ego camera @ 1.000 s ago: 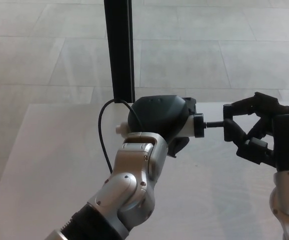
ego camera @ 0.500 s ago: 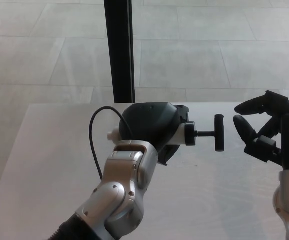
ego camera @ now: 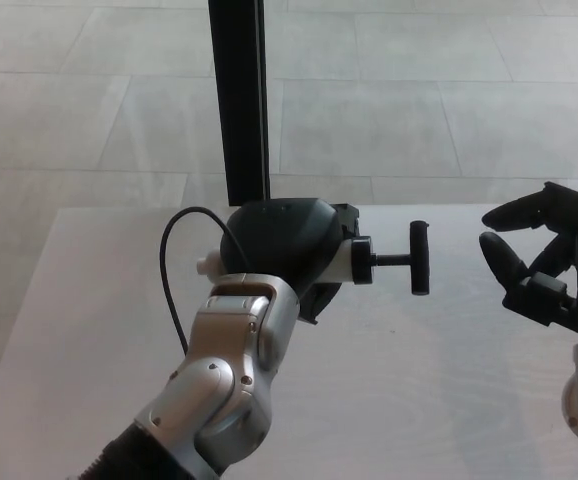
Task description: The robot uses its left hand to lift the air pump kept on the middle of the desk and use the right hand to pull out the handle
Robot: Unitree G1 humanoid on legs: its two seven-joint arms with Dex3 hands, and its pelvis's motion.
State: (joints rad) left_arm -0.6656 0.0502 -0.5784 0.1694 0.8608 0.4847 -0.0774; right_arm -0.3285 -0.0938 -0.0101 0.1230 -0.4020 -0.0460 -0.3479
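Moved: air pump point(ego camera: 284, 245) shifted leftward, handle point(ego camera: 420, 257) extended | left hand point(ego camera: 279, 250) grips pump above worktop point(ego camera: 89, 300) | right hand point(ego camera: 539, 255) nearly closed, apart from handle

The black left hand point(ego camera: 279, 245) grips the air pump with its white body point(ego camera: 341, 262) above the pale grey desk point(ego camera: 79, 300), its black T-shaped handle point(ego camera: 420, 257) drawn out toward three o'clock. The black right hand point(ego camera: 539, 255), fingertips nearly touching, sits apart from it (nothing held). A thin black hose point(ego camera: 169, 260) loops at nine o'clock
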